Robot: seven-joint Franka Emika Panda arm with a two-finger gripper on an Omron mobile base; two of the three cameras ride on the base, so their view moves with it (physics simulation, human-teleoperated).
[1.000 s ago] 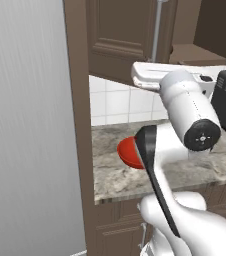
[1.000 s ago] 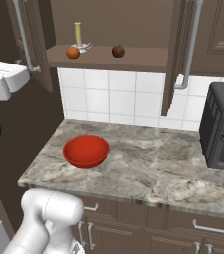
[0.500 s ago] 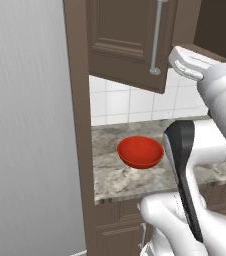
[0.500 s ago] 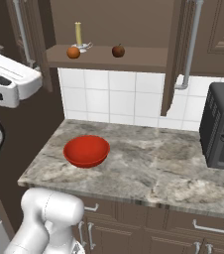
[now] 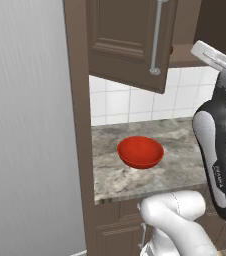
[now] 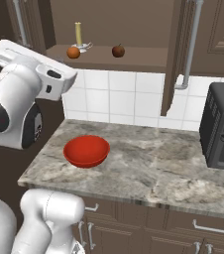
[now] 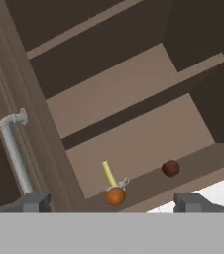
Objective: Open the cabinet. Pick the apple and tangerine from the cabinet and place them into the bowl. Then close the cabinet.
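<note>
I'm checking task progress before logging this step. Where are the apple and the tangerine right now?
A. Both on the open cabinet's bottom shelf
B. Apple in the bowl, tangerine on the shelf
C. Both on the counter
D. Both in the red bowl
A: the tangerine and apple both sit on the open cabinet shelf, while the red bowl on the counter holds nothing.

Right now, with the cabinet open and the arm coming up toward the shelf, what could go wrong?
The tangerine sits right in front of a yellow candle in a holder, so reaching for it could knock the candle over. The apple and tangerine are round and lie near the shelf's front edge; a nudge from the open gripper might roll one off. The open cabinet door hangs beside the reach path, so the arm could clip it.
</note>
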